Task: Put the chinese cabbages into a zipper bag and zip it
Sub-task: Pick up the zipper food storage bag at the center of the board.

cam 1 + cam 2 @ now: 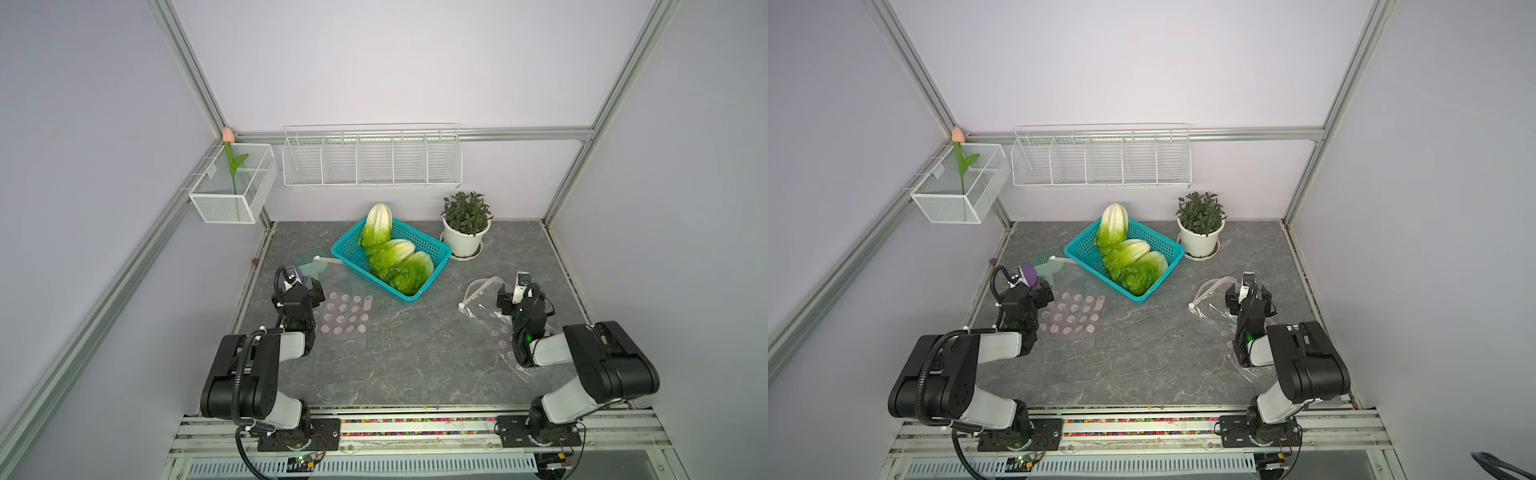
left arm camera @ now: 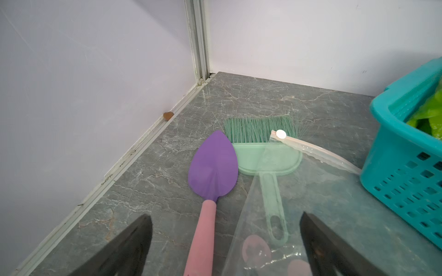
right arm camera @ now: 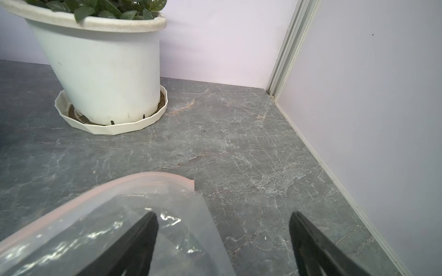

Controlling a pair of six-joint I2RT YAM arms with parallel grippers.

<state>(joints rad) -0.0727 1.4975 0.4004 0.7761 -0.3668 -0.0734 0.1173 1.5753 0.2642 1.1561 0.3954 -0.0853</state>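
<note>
Three chinese cabbages (image 1: pixel 392 255) (image 1: pixel 1129 257) lie in a teal basket (image 1: pixel 436 249) (image 2: pixel 392 133) at the back middle; one head leans upright over its far rim. A clear zipper bag (image 1: pixel 345 318) (image 2: pixel 318 188) with pink dots lies flat near the left, and another zipper bag (image 1: pixel 478 295) (image 3: pixel 134 191) lies at the right. My left gripper (image 2: pixel 226 217) (image 1: pixel 297 289) is open above that bag's edge and a pink handle. My right gripper (image 3: pixel 224 215) (image 1: pixel 521 297) is open at the right bag's mouth corner; one finger is above the film.
A purple trowel (image 2: pixel 212 165) lies beside the left bag, and a green hand brush (image 2: pixel 265 148) lies partly under it. A potted plant (image 1: pixel 465 224) (image 3: pixel 102 64) stands at the back right. A wire rack (image 1: pixel 372 160) and a mesh box (image 1: pixel 232 183) hang on the walls.
</note>
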